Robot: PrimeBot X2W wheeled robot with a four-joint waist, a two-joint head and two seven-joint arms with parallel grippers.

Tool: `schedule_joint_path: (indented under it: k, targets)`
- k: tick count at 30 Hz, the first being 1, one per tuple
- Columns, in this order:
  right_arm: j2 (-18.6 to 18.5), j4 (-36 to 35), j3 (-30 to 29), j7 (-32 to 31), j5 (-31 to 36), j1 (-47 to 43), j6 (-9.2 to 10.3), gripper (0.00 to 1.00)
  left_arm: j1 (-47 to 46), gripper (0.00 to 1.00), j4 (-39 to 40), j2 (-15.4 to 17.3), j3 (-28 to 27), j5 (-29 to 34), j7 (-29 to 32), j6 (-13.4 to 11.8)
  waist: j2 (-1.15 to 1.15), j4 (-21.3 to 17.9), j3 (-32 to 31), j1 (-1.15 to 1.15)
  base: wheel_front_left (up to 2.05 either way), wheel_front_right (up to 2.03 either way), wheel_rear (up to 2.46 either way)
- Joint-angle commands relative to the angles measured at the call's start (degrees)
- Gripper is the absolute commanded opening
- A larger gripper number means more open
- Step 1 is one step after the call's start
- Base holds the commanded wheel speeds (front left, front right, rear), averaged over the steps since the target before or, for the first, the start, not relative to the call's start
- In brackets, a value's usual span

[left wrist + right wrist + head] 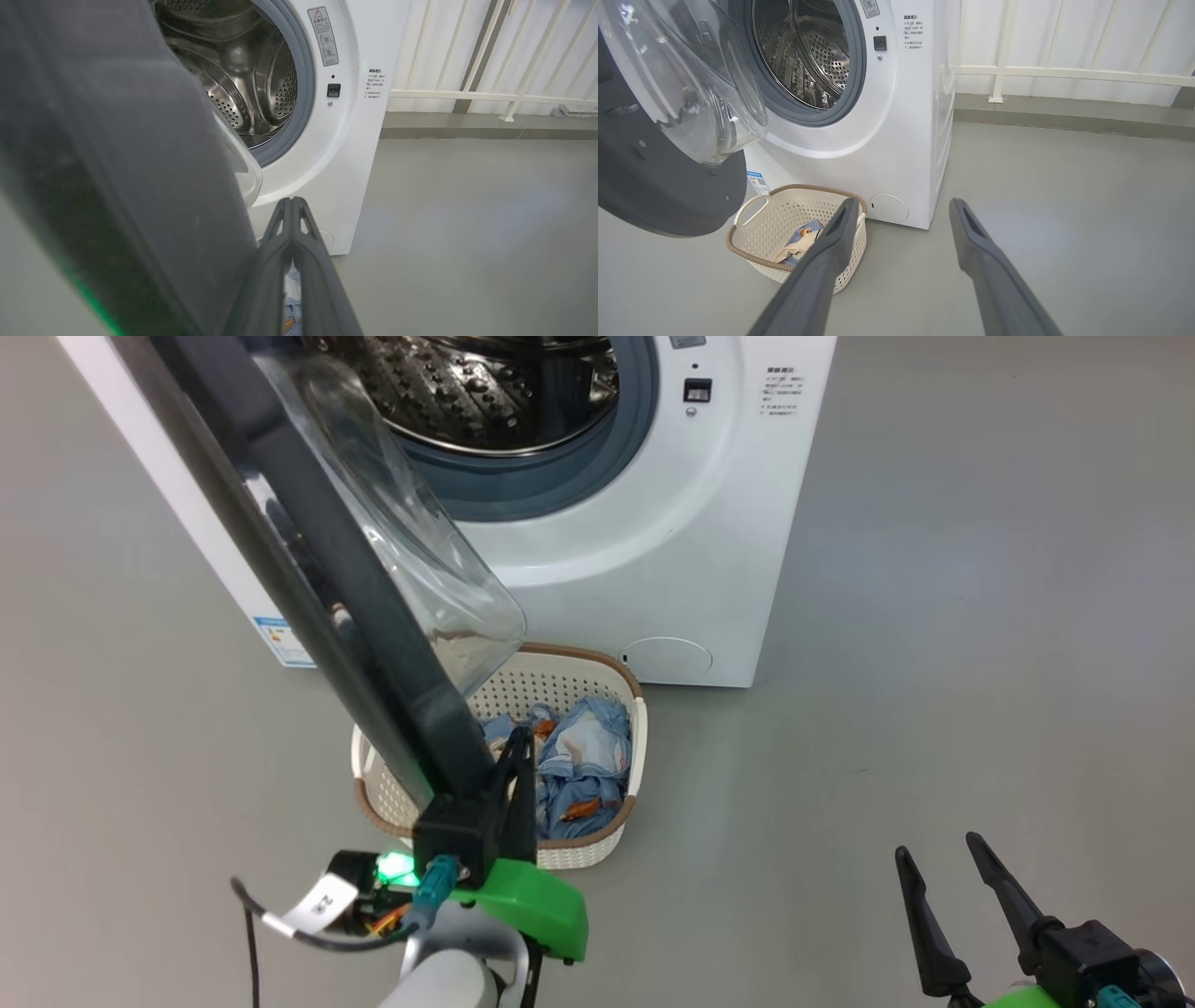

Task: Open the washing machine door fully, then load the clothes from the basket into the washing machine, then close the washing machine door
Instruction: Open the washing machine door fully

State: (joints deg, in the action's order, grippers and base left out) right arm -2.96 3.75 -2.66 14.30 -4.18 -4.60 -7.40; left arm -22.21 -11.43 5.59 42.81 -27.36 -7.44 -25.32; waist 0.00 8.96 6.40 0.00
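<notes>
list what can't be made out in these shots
Head view: the door hides the basket's left side and part of the clothes.
Head view: whether the left gripper touches the door; they overlap.
Head view: the drum's top, cut off by the upper edge.
Left wrist view: the door is a close blur, and the left gripper hides all but a sliver of clothes.
All views: the washer's printed text, too small.

White washing machine [653, 551]; black-rimmed door [373, 644]; cream perforated basket [569, 683], brown rim; light-blue clothes [588, 756], orange prints; grey floor [980, 616].
</notes>
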Motion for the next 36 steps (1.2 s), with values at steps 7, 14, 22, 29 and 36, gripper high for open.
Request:
schedule_joint_path:
  k: [7, 14, 22, 29, 36]
  targets:
    - [-0.8, -1.6, 1.0, 0.7, -0.6, 2.0, -0.09, 1.00, 2.6, 0.00, 5.2, 3.5, -2.9, 0.8, -0.4, -3.5, 0.00, 2.4, 0.9, 0.00, 0.00, 0.00, 0.00]
    - [-1.1, -1.4, 0.6, 0.7, -0.4, 2.2, -0.09, 1.00, 4.9, 0.00, 8.8, 4.6, -3.1, 1.2, -0.9, -5.2, 0.00, 5.4, 1.3, 0.00, 0.00, 0.00, 0.00]
    - [-1.5, -1.3, 0.2, 0.7, -0.2, 2.0, -0.09, 1.00, 6.7, 0.00, 11.3, 5.8, -3.0, 1.2, -1.0, -6.0, 0.00, 9.7, 1.2, 0.00, 0.00, 0.00, 0.00]
    - [-1.5, -1.2, 0.3, 0.7, -0.2, 1.9, -0.09, 1.00, 8.2, 0.00, 12.2, 7.9, -4.1, -0.1, -1.3, -5.2, 0.00, 12.6, 0.9, 0.00, 0.00, 0.00, 0.00]
    - [-1.7, -1.4, 0.3, 0.7, -0.2, 1.7, -0.09, 1.00, 8.3, 0.00, 11.8, 10.1, -6.4, -0.8, -1.9, -5.5, 0.00, 13.4, 1.2, 0.00, 0.00, 0.00, 0.00]
